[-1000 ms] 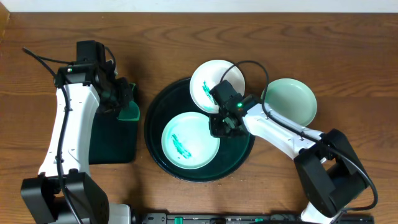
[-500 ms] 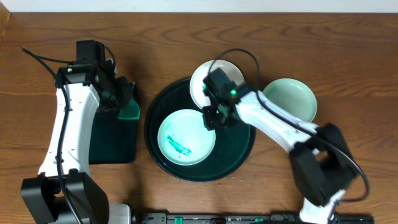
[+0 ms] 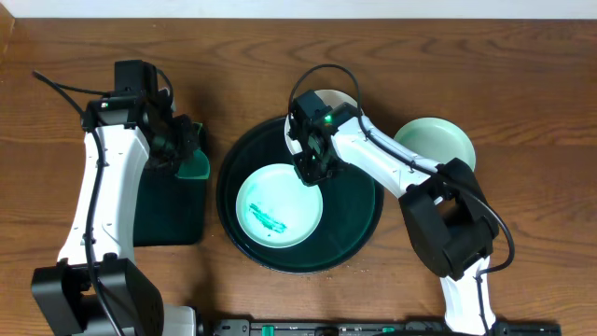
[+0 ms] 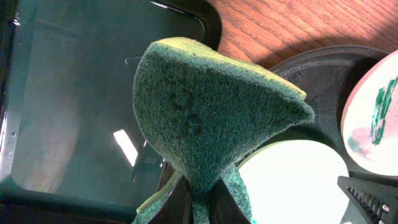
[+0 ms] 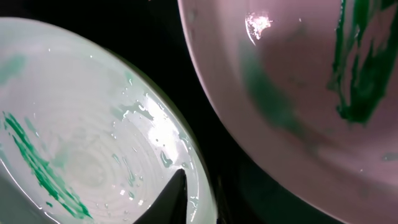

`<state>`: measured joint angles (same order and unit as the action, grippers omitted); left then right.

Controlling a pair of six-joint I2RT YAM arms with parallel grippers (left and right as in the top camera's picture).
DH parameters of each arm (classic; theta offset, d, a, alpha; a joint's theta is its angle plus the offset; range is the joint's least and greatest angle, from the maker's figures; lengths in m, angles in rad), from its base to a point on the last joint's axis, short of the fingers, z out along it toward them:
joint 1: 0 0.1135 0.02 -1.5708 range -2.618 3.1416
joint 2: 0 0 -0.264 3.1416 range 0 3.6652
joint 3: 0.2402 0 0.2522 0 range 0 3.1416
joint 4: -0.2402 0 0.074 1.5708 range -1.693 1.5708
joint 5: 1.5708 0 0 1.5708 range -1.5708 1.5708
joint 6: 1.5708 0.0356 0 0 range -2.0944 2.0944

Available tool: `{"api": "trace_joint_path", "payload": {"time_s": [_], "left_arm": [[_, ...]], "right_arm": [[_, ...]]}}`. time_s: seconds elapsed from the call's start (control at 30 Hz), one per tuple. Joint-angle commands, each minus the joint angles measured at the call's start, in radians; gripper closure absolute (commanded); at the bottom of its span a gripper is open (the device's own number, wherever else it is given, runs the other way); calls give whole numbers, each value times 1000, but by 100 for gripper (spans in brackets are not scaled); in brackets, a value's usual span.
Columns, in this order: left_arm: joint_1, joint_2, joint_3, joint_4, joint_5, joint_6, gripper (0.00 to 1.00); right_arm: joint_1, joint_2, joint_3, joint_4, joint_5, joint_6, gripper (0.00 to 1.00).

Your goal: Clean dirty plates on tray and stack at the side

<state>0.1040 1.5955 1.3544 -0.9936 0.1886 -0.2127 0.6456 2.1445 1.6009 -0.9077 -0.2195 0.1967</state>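
A round tray (image 3: 244,154), dark with a raised rim, sits in the middle of a wooden table (image 3: 522,75). A smeared mint plate (image 3: 278,207) lies inside the round tray, toward its left half, with a teal streak across its centre. A white plate (image 5: 292,87), also streaked teal, rests on the tray's far right rim and is partly hidden by the right arm. A second mint plate (image 3: 438,149) sits on the table just right of the tray and looks clean.

The right gripper (image 3: 312,171) is low over the tray, with one fingertip (image 5: 176,196) inside the smeared plate's rim. It does not grip the plate.

Left of the tray, the left gripper (image 3: 185,149) is clenched on a folded green sponge (image 4: 205,118) above a rectangular tray (image 4: 62,93).
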Motion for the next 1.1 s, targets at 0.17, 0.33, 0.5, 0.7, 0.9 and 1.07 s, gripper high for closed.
{"api": "trace_joint_path", "payload": {"time_s": [0.17, 0.33, 0.5, 0.7, 0.9, 1.07], "left_arm": [[1, -8, 4, 1, 2, -13, 93], [1, -8, 4, 5, 2, -13, 93], [1, -8, -5, 14, 2, -13, 93], [1, -7, -28, 14, 2, -13, 93], [1, -7, -29, 15, 2, -13, 93], [-11, -7, -35, 14, 2, -35, 93]], "right_arm": [[14, 19, 16, 6, -2, -64, 80], [14, 34, 16, 8, -24, -79, 81], [18, 34, 16, 8, -24, -72, 94], [17, 34, 16, -43, -24, 97, 99], [13, 34, 16, -134, 16, 246, 99], [13, 34, 7, -98, 39, 252, 99]]}}
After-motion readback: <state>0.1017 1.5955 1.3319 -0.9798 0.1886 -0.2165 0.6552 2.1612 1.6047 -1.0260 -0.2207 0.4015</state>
